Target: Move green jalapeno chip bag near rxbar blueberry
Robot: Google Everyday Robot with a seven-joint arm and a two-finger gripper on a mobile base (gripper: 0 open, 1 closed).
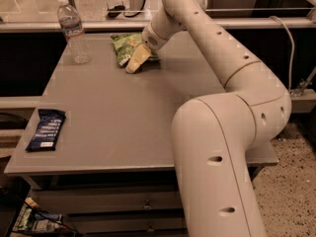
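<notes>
The green jalapeno chip bag lies on the grey table at its far side, a little left of centre. My gripper reaches down onto the bag's near right part, with its pale fingers lying against the bag. The rxbar blueberry, a dark-blue wrapper with white lettering, lies flat near the table's front left corner, far from the bag. The arm stretches from the lower right up and over the table to the bag.
A clear plastic water bottle stands upright at the far left of the table, left of the bag. A rail and glass partition run behind the table. Drawers and clutter sit under the front edge. A speckled floor lies to the right.
</notes>
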